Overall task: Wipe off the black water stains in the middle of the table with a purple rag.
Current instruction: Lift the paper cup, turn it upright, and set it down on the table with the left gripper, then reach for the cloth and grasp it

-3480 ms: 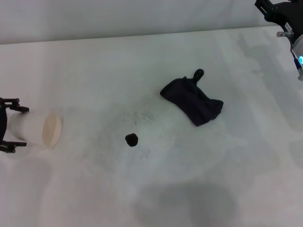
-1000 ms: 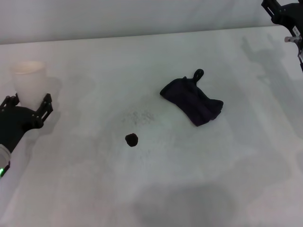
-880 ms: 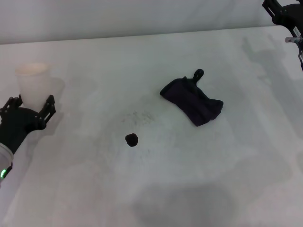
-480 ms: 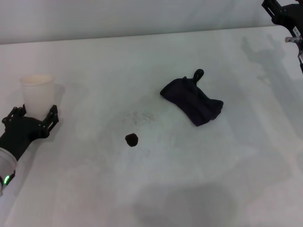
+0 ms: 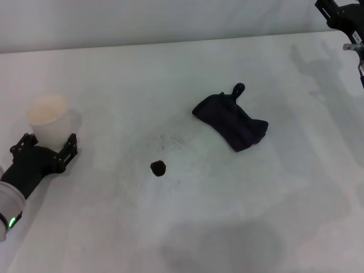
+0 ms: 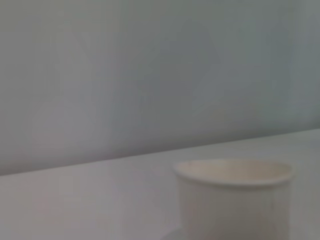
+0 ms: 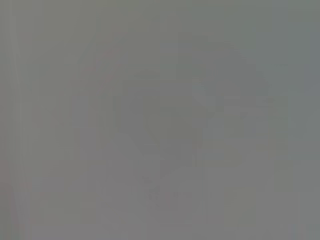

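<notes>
A white cup (image 5: 50,118) stands upright at the left of the white surface (image 5: 170,227), its inside in view. The left tool (image 5: 44,149) sits just near of it, fingers closed on it, gripping it. The black water stains (image 5: 158,167) (one small blob) lie mid-surface; the purple rag (image 5: 230,122) lies crumpled to their far right, well apart. The right tool (image 5: 341,17) hangs at the far right corner; its fingers cannot be told.

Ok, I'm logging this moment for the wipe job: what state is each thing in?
purple rag: crumpled on the table, untouched.
black water stains: not yet wiped.
white cup: upright, held between the left gripper's fingers.
right gripper: far right corner, away from the rag.
</notes>
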